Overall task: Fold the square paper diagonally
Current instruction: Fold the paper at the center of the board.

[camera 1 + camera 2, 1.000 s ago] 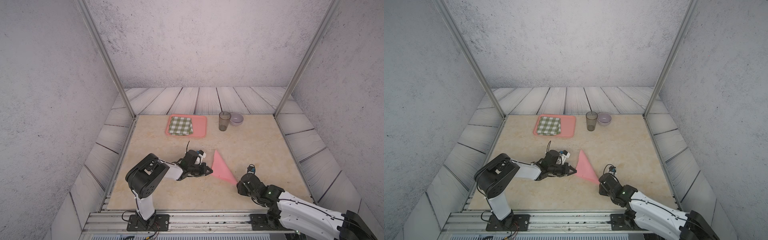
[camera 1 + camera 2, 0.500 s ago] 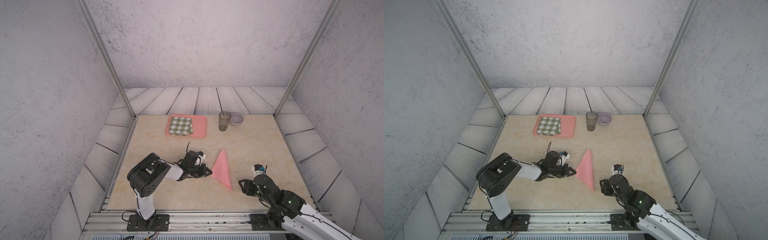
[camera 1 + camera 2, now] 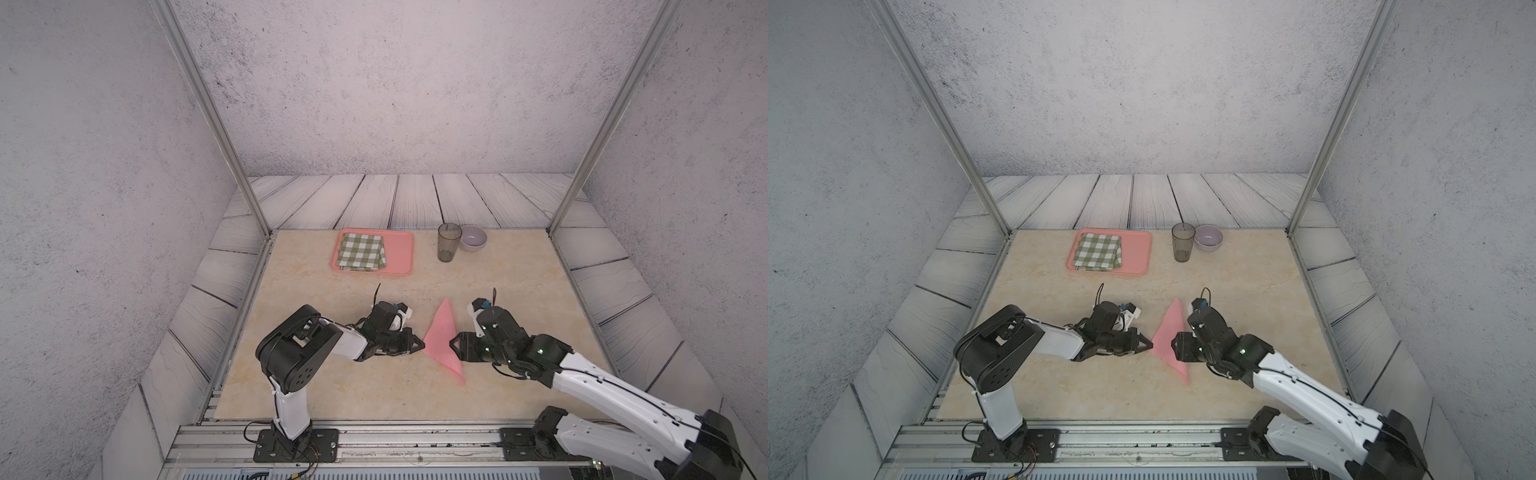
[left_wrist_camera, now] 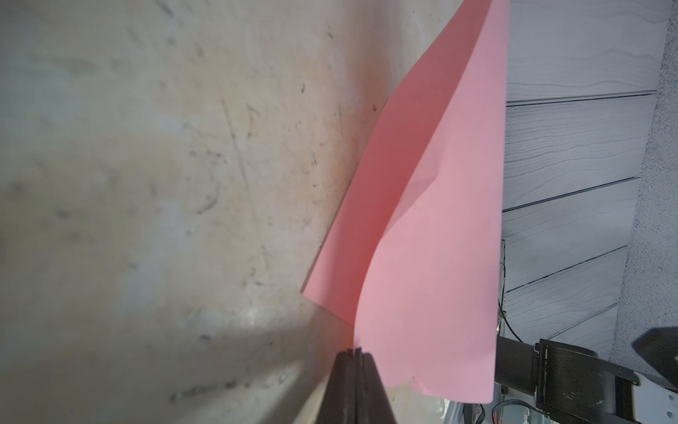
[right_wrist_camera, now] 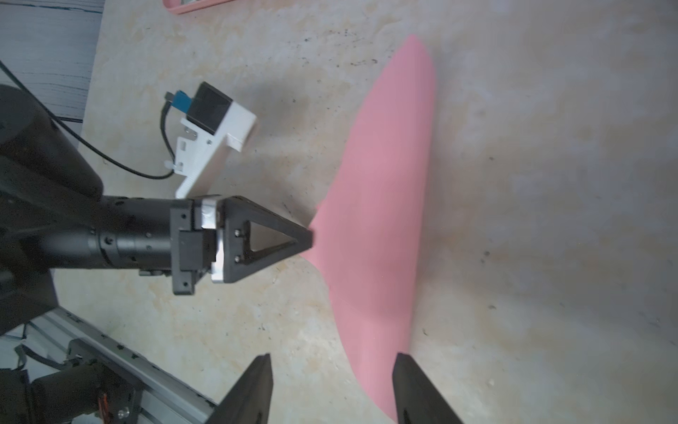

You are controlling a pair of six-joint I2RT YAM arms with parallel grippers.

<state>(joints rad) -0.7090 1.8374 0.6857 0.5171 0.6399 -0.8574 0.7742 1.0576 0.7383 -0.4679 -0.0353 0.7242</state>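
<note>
The square paper is a pink sheet doubled over into a narrow triangle near the middle of the table. Its upper layer bulges up off the lower one. My left gripper lies low on the table, shut on the paper's left corner. On the paper's right side my right gripper is open. It hovers over the folded edge with one finger beside that edge and nothing between its jaws.
A salmon tray holding a green checked cloth sits at the back left. A dark tumbler and a pale bowl stand at the back. Metal posts mark the back corners, and the rail runs along the front.
My right gripper has swung from the front of the table up to the paper's right side. The paper now looks narrower, with its upper layer raised. The left gripper has stayed put.
</note>
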